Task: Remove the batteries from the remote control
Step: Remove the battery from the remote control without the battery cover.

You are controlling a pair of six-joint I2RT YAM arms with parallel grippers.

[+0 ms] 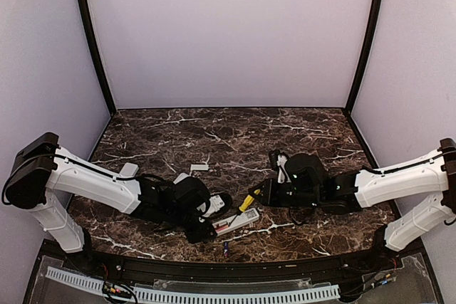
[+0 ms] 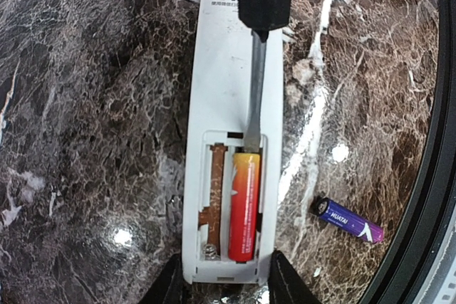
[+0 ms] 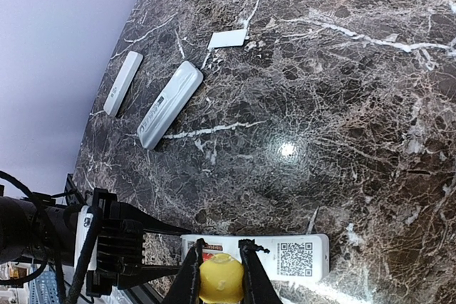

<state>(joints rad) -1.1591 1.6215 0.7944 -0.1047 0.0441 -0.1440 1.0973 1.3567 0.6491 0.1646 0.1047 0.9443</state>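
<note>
Left gripper (image 2: 228,273) is pinching the white plastic remote (image 2: 228,69), right gripper (image 3: 220,270) is clamping the yellow-handled screwdriver (image 2: 255,87), tip poking at the orange-red cylindrical battery (image 2: 244,208).

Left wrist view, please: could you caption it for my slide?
Screwdriver set against the orange-red battery in the opened remote; a blue battery lies loose beside it.

Purple battery (image 2: 349,220): "HUATAI". Remote (image 2: 221,69): QR code, small print unreadable.
</note>
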